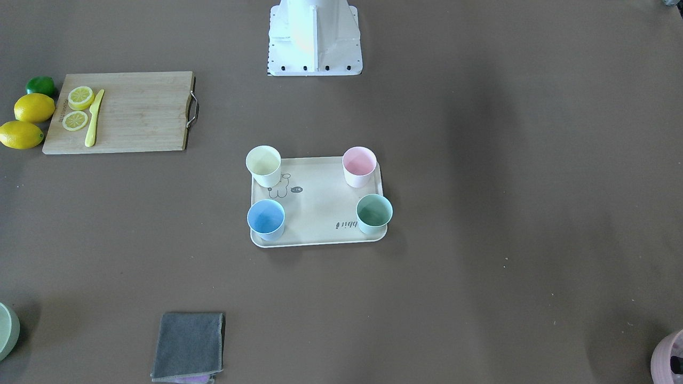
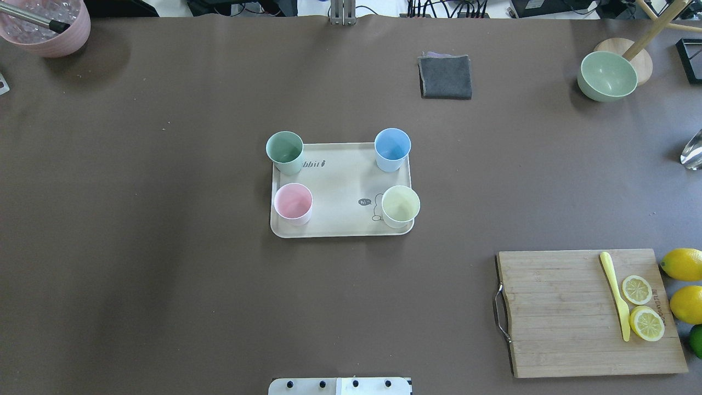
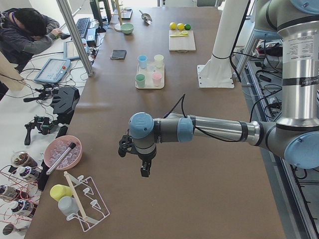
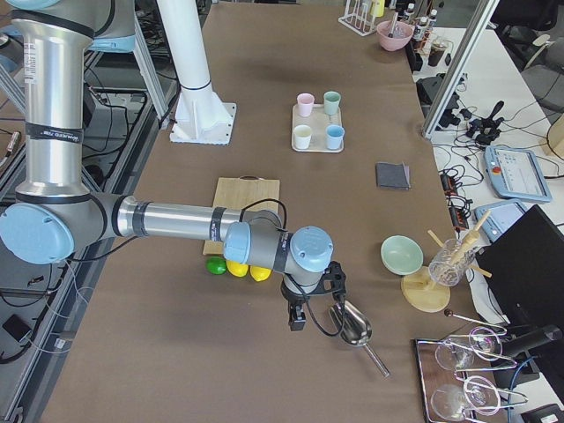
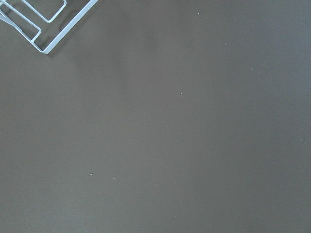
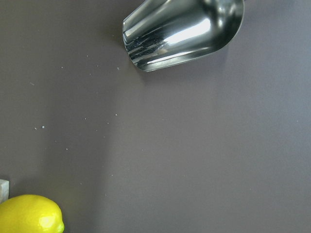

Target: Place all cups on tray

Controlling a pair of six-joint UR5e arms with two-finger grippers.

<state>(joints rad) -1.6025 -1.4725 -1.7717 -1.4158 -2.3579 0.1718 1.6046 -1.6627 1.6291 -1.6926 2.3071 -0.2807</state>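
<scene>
I counted six cups, and four of them stood upright on the one tray (image 2: 340, 186) in the middle of the table. The green cup (image 2: 284, 152) and the blue cup (image 2: 392, 148) stood at the two far corners. The pink cup (image 2: 293, 203) and the yellow cup (image 2: 401, 205) stood at the two near corners. No cup stood on the bare table. The tray's long side ran from my left to my right.

The left gripper (image 3: 144, 172) hung over bare table near the left end, well apart from the tray. The right gripper (image 4: 297, 322) hung near the right end, just beside a shiny metal scoop (image 6: 182, 31), and also well apart. I could not tell which arm was nearer. I could not tell how the fingers stood on either one. I think the job was not done, with two cups still on the white rack.
</scene>
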